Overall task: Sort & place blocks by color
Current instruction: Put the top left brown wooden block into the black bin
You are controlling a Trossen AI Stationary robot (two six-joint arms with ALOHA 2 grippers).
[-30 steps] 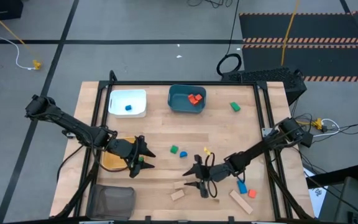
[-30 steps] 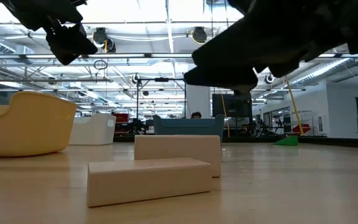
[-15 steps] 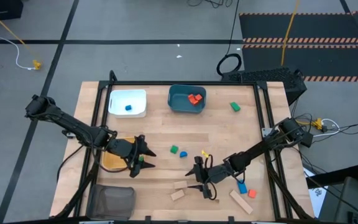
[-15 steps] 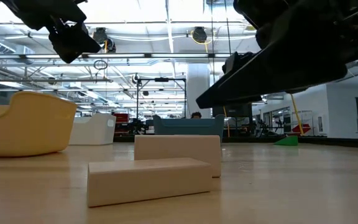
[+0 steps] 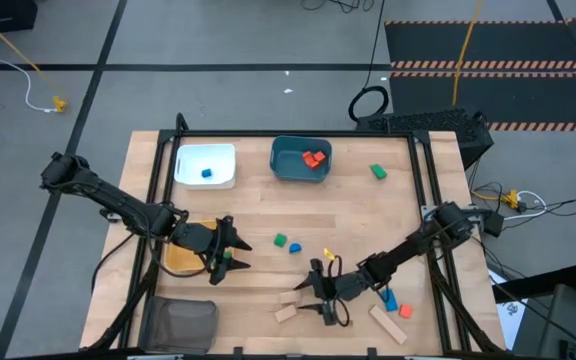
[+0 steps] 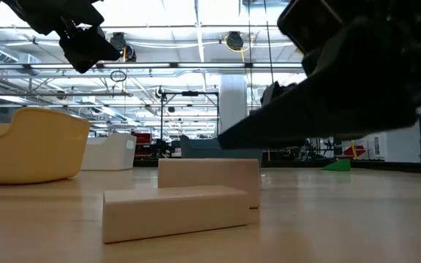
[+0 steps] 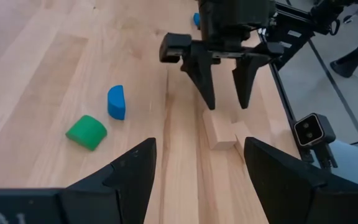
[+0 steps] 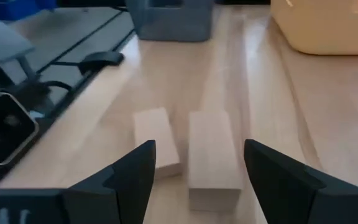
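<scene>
Two plain tan blocks (image 8: 156, 146) (image 8: 211, 155) lie flat side by side on the table near its front edge. My right gripper (image 5: 309, 297) hangs open just right of them and low, its fingers pointing toward the table's left; it also shows in the left wrist view (image 7: 222, 93). Nothing is between its fingers. My left gripper (image 5: 236, 257) waits open beside the yellow tray (image 5: 176, 258), above the table. A green block (image 5: 280, 240) and a blue block (image 5: 295, 247) lie mid-table.
At the back, a white tray (image 5: 205, 152) holds a blue block and a teal tray (image 5: 286, 165) holds red ones. A dark mesh bin (image 5: 180, 322) stands front left. More blocks lie front right (image 5: 389, 298) (image 5: 405, 311) (image 5: 388, 325) and back right (image 5: 377, 171).
My right gripper has come down and moved toward the table's near edge a little, opening wider beside the two tan blocks. The blocks have stayed where they were.
</scene>
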